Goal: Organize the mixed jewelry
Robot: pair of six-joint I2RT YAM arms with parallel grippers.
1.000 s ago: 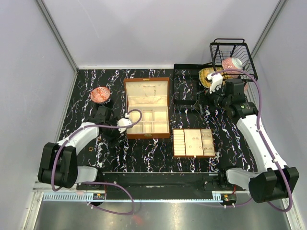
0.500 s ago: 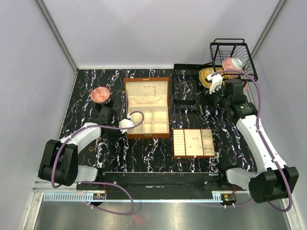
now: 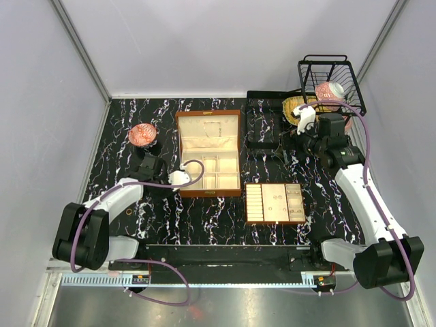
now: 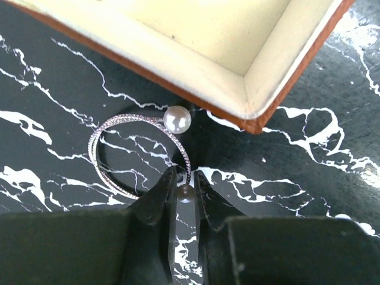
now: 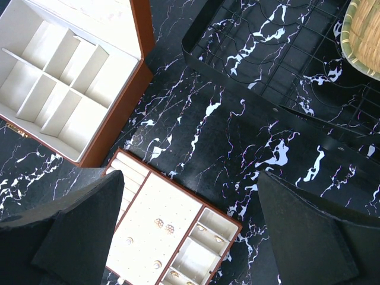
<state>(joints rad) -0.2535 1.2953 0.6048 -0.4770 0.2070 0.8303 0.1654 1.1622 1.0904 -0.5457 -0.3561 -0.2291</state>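
Hoop (image 4: 177, 119) of silvery wire lies on the bench (image 4: 309, 166) beside the box (image 4: 264, 77), its end pinched by the left claw (image 4: 184, 176); the right claw (image 5: 189, 178) is spread wide.

This is a robot test cell in a lab, not a home or a shop. Plain pale panels (image 3: 204, 41) wall in the table (image 3: 225, 221) at 9, 12 and 3 o'clock and meet in bare metal-edged seams. The table has a black, white-veined marble-look surface. At 6 o'clock a metal rail (image 3: 225, 279) runs along the edge where the left arm (image 3: 116, 197) and right arm (image 3: 361, 191) are bolted, both trailing purple cables (image 3: 368, 146). The only furnishings are loose props: a wooden box (image 3: 208, 116), a compartment tray (image 3: 274, 202), a wire basket (image 3: 330, 82) at 2 o'clock and a pink bowl (image 3: 142, 133) at 10 o'clock.
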